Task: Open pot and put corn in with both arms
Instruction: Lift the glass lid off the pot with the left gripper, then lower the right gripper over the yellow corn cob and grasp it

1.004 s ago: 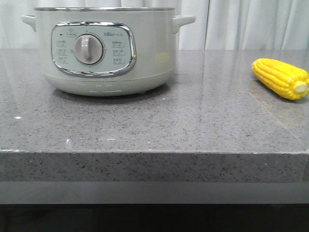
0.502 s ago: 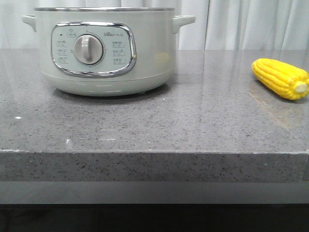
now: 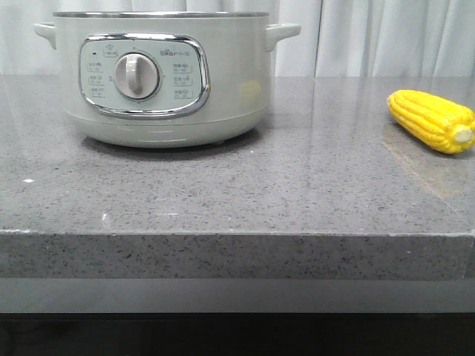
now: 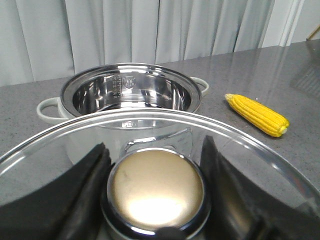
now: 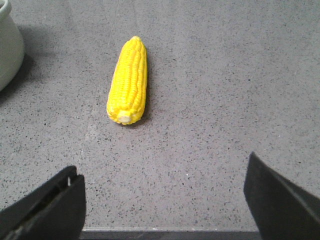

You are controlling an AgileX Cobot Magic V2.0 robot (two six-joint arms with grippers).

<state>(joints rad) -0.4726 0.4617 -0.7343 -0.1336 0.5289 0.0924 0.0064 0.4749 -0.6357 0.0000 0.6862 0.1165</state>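
Observation:
The pale green-white pot (image 3: 159, 81) stands at the back left of the grey counter, dial facing me. In the left wrist view it (image 4: 131, 97) is open, its shiny steel inside bare. My left gripper (image 4: 156, 165) is shut on the round brass-coloured knob (image 4: 156, 187) of the glass lid (image 4: 240, 142), held lifted in front of the pot. The yellow corn (image 3: 432, 120) lies on the counter at the right, also in the left wrist view (image 4: 257, 114). My right gripper (image 5: 162, 195) is open wide above the counter's front edge, short of the corn (image 5: 129, 82). Neither gripper shows in the front view.
The grey speckled counter (image 3: 237, 185) ends in a front edge (image 5: 165, 231) just under my right gripper. White curtains (image 4: 150, 30) hang behind the pot. The pot's side wall (image 5: 7, 45) shows at the edge of the right wrist view.

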